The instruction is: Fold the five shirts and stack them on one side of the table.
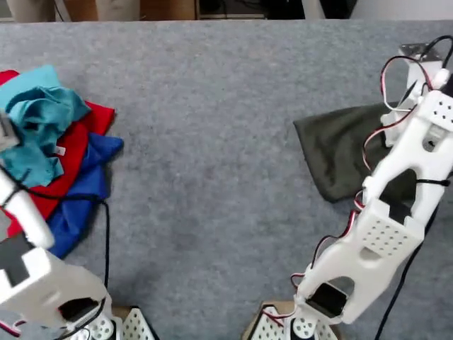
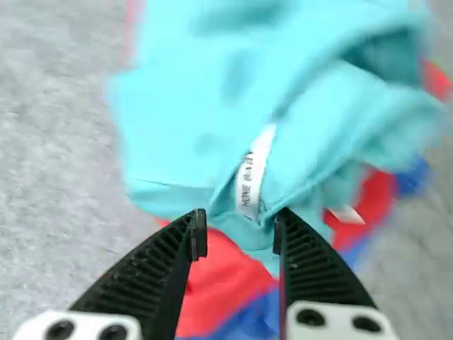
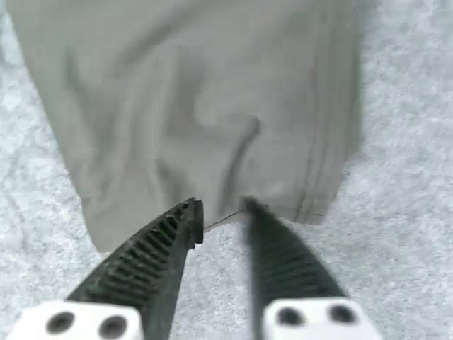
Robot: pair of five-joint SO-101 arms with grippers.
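Observation:
A crumpled teal shirt (image 1: pixel 37 117) tops a pile at the table's left edge, over a red shirt (image 1: pixel 71 152) and a blue shirt (image 1: pixel 88 184). My left gripper (image 2: pixel 239 230) is open over this pile. A fold of the teal shirt (image 2: pixel 283 106) with a white label (image 2: pixel 251 180) lies between its fingertips. An olive shirt (image 1: pixel 333 152) lies flat on the right side, partly under the right arm (image 1: pixel 396 205). My right gripper (image 3: pixel 223 212) is closing, its tips at the hem of the olive shirt (image 3: pixel 198 106).
Grey carpet-like cloth (image 1: pixel 212 142) covers the table, with a wide bare stretch between the pile and the olive shirt. The left arm (image 1: pixel 32 262) rises from the near left corner. Both arm bases stand at the near edge.

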